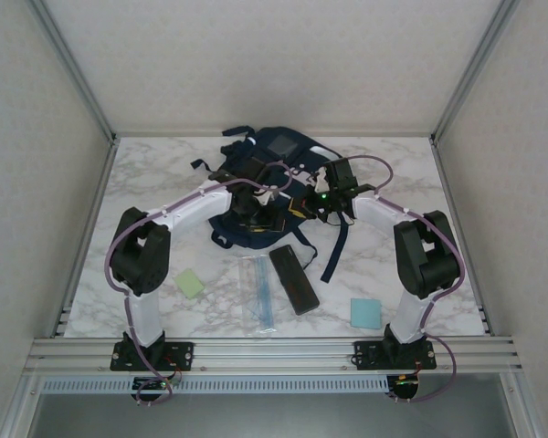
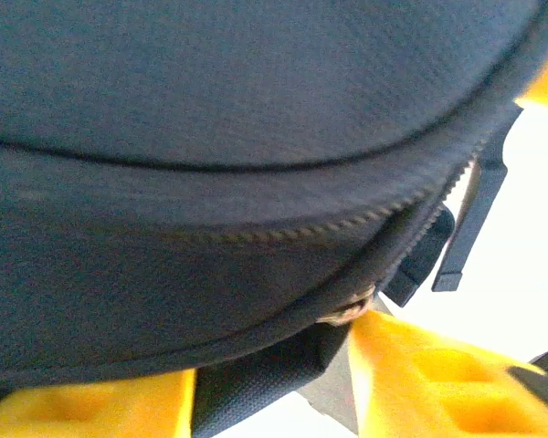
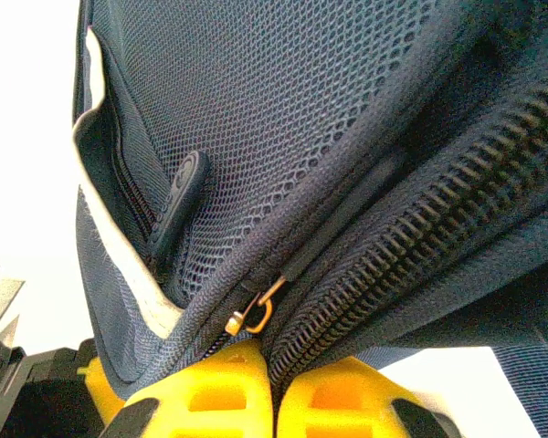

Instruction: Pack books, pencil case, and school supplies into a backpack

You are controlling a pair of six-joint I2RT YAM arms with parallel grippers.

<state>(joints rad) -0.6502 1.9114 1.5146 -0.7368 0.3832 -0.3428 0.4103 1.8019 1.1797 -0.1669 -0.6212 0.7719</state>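
Packing status: incomplete. The backpack is lying at the far middle of the table, and both my arms are working at its near edge. The pencil case is lying on the marble in front of it, with the ruler just beside it to the left. The pale green pad is sitting near my left arm's base and the light blue pad near my right. All four are waiting to be packed. Whether the books are already inside, I cannot tell.

My right gripper is clenching: its yellow fingers are closed together on the backpack's zipper edge, beside a small brass ring.

My left gripper is standing partly open, its jaws straddling a fold of the navy fabric at the zipper seam. A gap is showing beside the right finger, so I am judging the fold as not yet pinched.
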